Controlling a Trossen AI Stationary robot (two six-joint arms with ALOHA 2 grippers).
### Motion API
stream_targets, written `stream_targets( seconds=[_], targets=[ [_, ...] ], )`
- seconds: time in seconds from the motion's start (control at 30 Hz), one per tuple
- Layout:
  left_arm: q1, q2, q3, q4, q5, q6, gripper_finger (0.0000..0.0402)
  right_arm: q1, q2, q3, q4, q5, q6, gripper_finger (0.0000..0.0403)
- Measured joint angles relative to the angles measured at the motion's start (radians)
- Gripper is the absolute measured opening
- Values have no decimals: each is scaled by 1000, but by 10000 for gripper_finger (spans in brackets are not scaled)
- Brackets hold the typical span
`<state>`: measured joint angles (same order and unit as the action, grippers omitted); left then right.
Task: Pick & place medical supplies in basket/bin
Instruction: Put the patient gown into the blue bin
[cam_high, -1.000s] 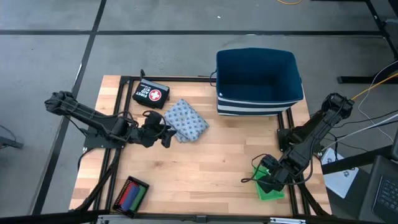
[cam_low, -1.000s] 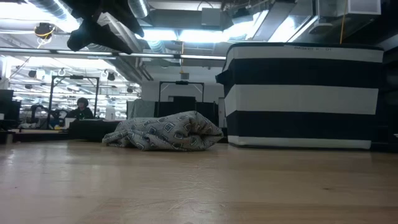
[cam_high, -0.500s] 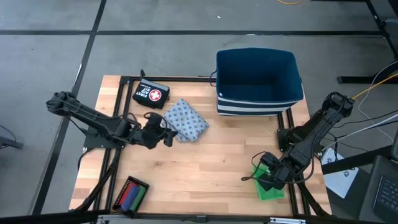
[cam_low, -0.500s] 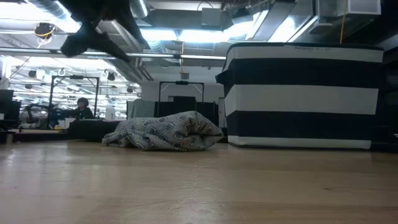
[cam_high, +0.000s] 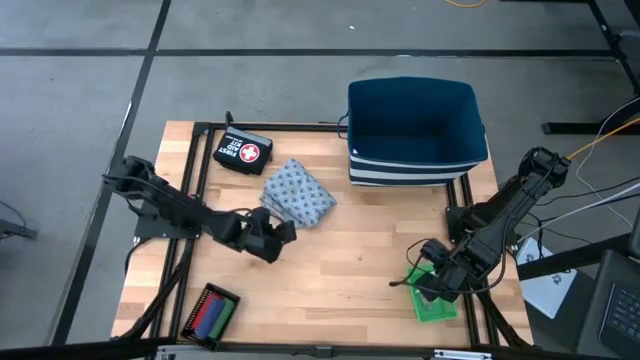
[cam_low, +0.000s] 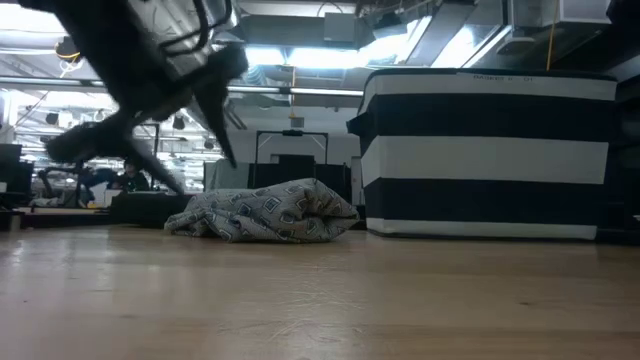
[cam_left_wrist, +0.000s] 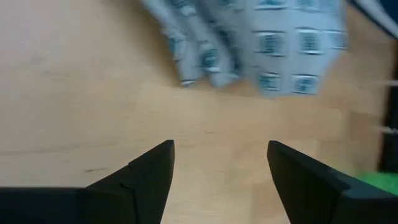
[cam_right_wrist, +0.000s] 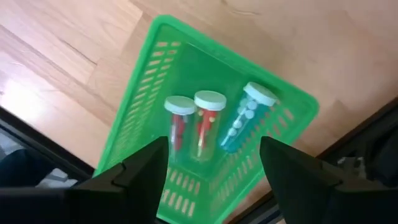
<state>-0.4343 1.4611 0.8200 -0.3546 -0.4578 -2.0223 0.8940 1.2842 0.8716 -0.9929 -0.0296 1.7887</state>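
Your cloth lies folded on the surface, near the back and left of the middle. It is grey-blue with little squares on it. From table height the cloth sits low and lumpy, to the left of the striped bin.

The bin stands at the back right. From above you can see its dark blue inside, and nothing shows in it.

Just behind and left of the cloth lies a black first aid pouch with a red and white badge.

Your left gripper hangs over the surface just in front of the cloth, not touching it. Its jaws are apart with nothing between them.

At the front left sits a small dark tray with red, green and blue pieces in it.

At the front right is a green basket. Three tubes lie side by side in it: two with red inside and one teal, all with pale caps.

Your right gripper hovers right over that basket. Its jaws are apart and hold nothing.
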Motion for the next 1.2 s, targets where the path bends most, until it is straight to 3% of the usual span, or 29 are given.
stream_targets(
  seconds=[0.17, 0.33, 0.7, 1.07, 1.2],
  targets=[
    [-8, 90, 0, 0, 4, -109, 270, 0, 0, 0, -30, 22, -44, 254],
    [25, 151, 0, 18, -8, -120, 276, 8, 0, 0, -54, 23, -51, 254],
    [99, 174, -1, 44, -240, -55, 277, 41, -26, 0, -100, -6, -16, 254],
    [150, 174, -1, 66, -296, -33, 277, 28, -53, 0, -123, -12, -16, 254],
    [146, 169, -1, 185, -390, -27, 277, 28, -54, 0, -126, -16, -2, 254]
  ],
)
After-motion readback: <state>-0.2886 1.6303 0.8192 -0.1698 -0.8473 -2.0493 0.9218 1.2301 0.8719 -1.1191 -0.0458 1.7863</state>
